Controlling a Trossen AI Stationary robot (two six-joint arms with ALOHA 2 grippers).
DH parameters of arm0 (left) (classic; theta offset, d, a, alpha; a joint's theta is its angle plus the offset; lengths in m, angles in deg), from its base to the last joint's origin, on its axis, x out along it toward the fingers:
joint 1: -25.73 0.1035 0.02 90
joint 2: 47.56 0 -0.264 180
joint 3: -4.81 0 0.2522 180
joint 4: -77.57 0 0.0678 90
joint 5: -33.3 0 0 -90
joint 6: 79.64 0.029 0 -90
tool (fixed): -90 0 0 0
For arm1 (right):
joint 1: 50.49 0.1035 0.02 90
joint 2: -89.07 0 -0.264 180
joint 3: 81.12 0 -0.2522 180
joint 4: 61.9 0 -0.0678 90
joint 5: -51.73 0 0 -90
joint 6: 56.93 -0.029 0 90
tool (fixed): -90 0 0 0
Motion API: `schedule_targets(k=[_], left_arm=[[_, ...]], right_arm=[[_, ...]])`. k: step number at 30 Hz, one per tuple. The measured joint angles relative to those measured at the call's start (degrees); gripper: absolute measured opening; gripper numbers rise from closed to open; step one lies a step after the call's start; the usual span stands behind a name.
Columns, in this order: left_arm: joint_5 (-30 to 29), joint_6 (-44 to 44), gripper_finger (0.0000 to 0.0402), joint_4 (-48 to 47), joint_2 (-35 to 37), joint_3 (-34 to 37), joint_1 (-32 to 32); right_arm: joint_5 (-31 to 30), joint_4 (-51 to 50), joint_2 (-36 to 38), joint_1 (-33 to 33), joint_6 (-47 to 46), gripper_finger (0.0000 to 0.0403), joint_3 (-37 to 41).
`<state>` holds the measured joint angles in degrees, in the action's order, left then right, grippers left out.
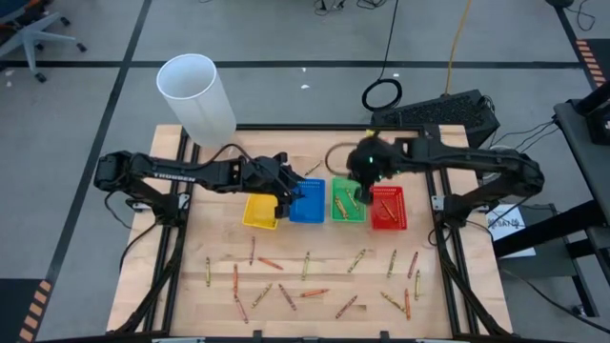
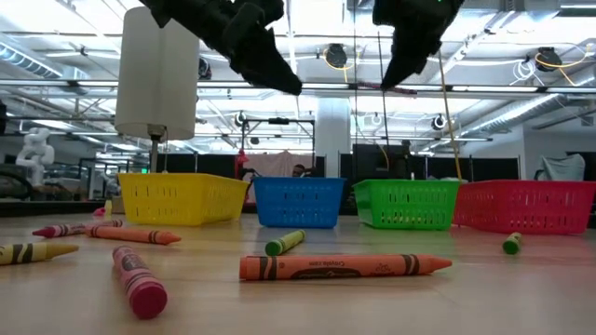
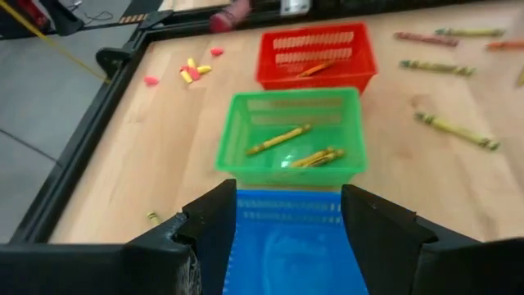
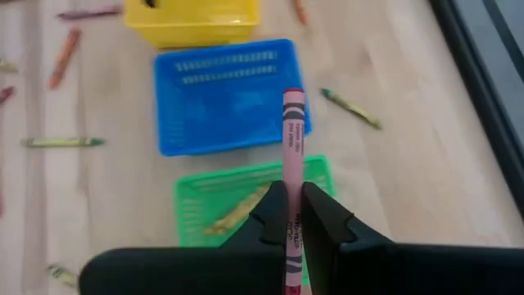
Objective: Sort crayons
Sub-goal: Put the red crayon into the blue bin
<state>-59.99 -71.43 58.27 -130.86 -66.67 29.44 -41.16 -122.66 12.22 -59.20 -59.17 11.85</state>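
Loose crayons [image 1: 307, 264] lie scattered across the near half of the table [image 1: 448, 319]. Beyond them stand yellow, blue, green and red trays. Over the green tray [image 1: 341, 211], the right gripper [image 4: 295, 215] pinches a pink-red crayon [image 4: 292, 131]. Above the blue tray [image 3: 282, 246], the left gripper [image 3: 282, 221] hangs half open, empty.

place: robotics lab | evidence: wooden table [image 1: 315, 267] on black frame, taped grey floor [image 1: 86, 86], exposed ceiling lights [image 2: 335, 56]
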Motion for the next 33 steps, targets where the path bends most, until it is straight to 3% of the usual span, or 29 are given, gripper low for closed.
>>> schedule_targets(k=[7,14,23,33], left_arm=[[0.0,0.1,0.0219,9.6,-0.9,0.1,-3.4],[0.1,-0.2,0.0219,18.2,-5.4,0.0,-4.8],[0.2,0.7,0.0219,30.6,-14.3,0.0,-6.1],[0.0,1.2,0.0219,31.3,-15.1,0.0,-6.1]], right_arm=[[-7.1,0.6,-1.1,9.6,-2.8,0.0,0.0],[-8.0,3.0,-3.1,14.4,-5.3,0.0,0.0],[-7.9,3.4,-5.2,15.9,-5.9,0.0,0.0],[-7.9,4.2,-5.7,16.0,-5.7,0.0,-0.1]])
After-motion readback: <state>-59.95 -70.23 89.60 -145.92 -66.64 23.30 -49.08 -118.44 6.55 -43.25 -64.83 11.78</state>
